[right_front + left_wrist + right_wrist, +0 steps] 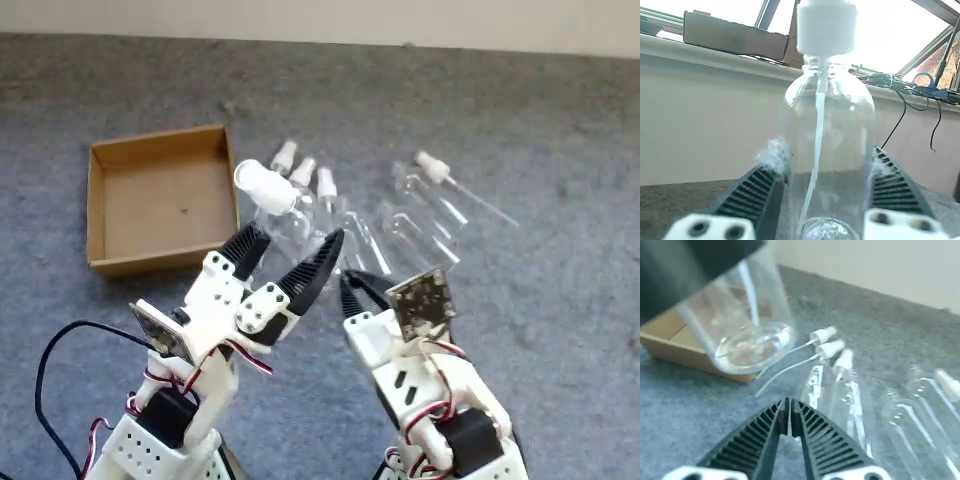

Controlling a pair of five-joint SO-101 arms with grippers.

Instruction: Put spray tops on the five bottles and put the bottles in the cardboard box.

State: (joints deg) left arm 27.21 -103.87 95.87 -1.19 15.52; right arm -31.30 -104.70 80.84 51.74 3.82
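At far left, open side up on the grey carpet (560, 330): the cardboard box (97, 205), no bottle in it yet. Just right of that, the left gripper (298, 236), clamped on a clear bottle (827, 135) and holding it off the carpet, white spray top (262, 186) seated on the neck and pointing up. Beyond and to the right, a cluster of bottles (352, 232) lying flat, three spray tops (303, 170) by their necks, at least two of them loose, tubes outside the bottles. Further right, the right gripper (350, 287), fingers pressed together on nothing, low over the carpet. At far right, more bottles (430, 215) lying down, one spray top (432, 166) with its tube sticking out. Looks like the boxing step for the first bottle. Next, probably: swing left over the box, lower until the base rests inside, then let go, keeping clear of the box wall
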